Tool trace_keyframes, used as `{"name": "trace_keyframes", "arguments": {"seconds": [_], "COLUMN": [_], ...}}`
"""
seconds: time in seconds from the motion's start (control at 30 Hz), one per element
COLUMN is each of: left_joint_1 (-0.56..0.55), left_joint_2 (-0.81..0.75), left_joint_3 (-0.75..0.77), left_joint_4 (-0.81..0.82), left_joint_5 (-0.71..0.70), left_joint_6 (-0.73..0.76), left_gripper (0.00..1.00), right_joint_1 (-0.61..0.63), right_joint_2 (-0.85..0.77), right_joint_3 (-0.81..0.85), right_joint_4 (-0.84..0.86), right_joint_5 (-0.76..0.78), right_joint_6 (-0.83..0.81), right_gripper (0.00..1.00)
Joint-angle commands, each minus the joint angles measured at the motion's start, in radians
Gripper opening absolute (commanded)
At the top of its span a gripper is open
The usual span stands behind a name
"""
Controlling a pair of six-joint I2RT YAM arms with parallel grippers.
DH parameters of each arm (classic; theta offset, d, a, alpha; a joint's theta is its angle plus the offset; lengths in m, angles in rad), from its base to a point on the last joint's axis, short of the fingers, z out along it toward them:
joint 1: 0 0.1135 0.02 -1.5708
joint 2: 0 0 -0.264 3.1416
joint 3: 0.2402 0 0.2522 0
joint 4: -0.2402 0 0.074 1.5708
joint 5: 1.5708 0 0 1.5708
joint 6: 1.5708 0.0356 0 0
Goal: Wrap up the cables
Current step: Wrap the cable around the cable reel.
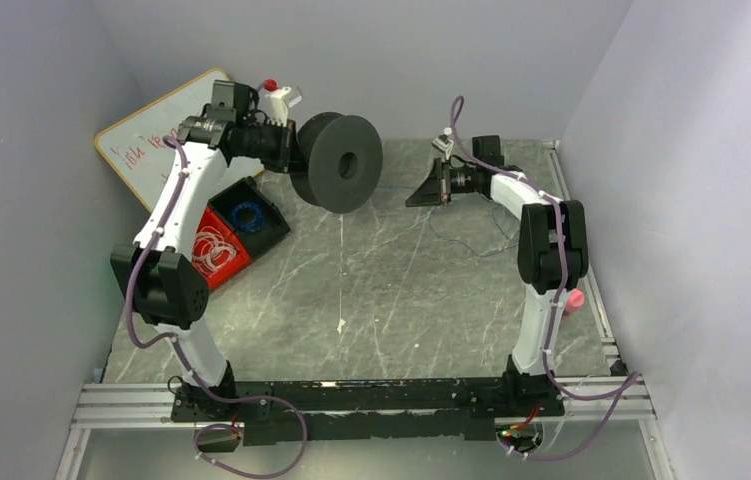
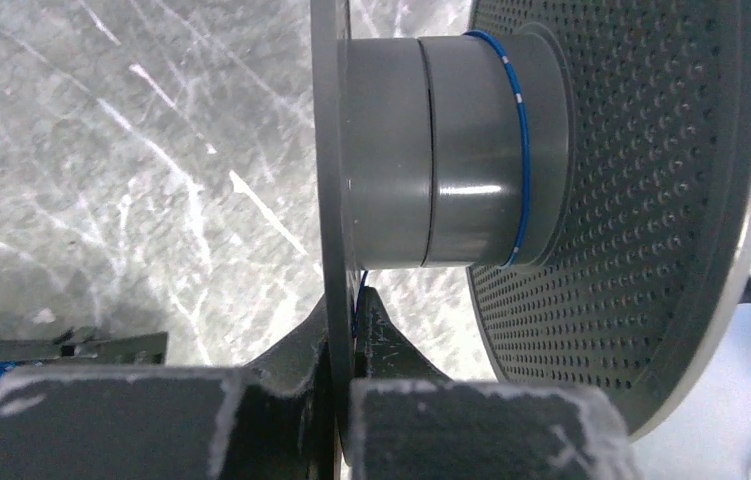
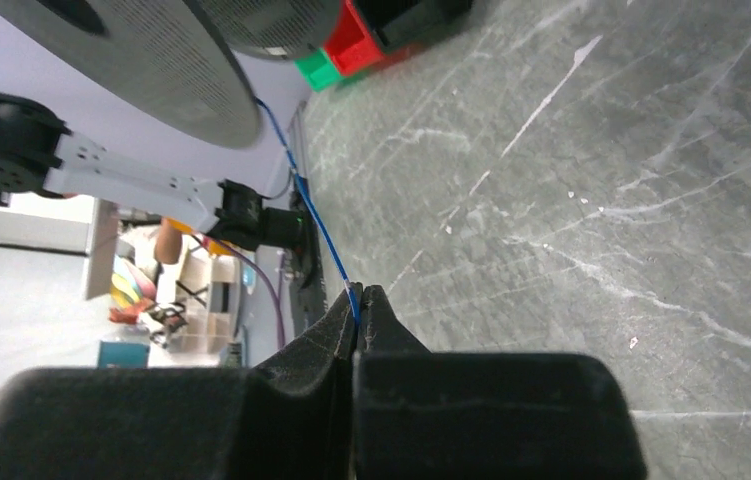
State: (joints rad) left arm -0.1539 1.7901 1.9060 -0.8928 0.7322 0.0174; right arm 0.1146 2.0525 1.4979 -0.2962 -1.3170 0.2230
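A dark perforated spool (image 1: 326, 150) hangs in the air, its thin flange between the left fingers (image 2: 376, 330). Nearer than those fingers, on the grey marbled surface (image 1: 401, 300), sits a red-and-black bin (image 1: 234, 268) holding whitish wire coils (image 1: 213, 250). To their left a whiteboard (image 1: 156, 130) leans on the wall. A pink object (image 1: 574, 298) lies well to the right of the right fingers (image 3: 381, 330), by the surface's edge.

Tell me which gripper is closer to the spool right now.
Left. The left gripper is clamped on the flange of the spool. The right gripper stands apart from it to one side, pinching the blue wire that runs up to it.
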Motion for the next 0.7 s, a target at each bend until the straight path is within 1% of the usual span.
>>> {"name": "trace_keyframes", "arguments": {"seconds": [0.0,0.07,0.1,0.23,0.37,0.57,0.67], "left_joint_1": [-0.055,-0.084,-0.096,-0.164,-0.230,-0.285,-0.310], "left_joint_2": [-0.101,-0.116,-0.119,-0.107,-0.093,-0.052,-0.034], "left_joint_3": [-0.037,-0.071,-0.090,-0.126,-0.157,-0.186,-0.200], "left_joint_4": [0.037,0.057,0.070,0.094,0.118,0.158,0.178], "left_joint_5": [-0.148,-0.236,-0.262,-0.341,-0.407,-0.514,-0.543], "left_joint_6": [0.147,0.162,0.163,0.181,0.188,0.169,0.158], "left_gripper": [0.02,0.02,0.02,0.02,0.02,0.02,0.02], "right_joint_1": [-0.059,-0.079,-0.084,-0.087,-0.088,-0.090,-0.090], "right_joint_2": [-0.042,-0.067,-0.077,-0.099,-0.116,-0.156,-0.168], "right_joint_3": [0.000,-0.032,-0.041,-0.034,-0.039,-0.089,-0.110], "right_joint_4": [0.201,0.287,0.323,0.301,0.318,0.485,0.565], "right_joint_5": [-0.072,-0.077,-0.076,-0.066,-0.080,-0.096,-0.102], "right_joint_6": [0.212,0.288,0.299,0.265,0.295,0.435,0.489], "right_gripper": [0.00,0.00,0.00,0.00,0.00,0.00,0.00]}}
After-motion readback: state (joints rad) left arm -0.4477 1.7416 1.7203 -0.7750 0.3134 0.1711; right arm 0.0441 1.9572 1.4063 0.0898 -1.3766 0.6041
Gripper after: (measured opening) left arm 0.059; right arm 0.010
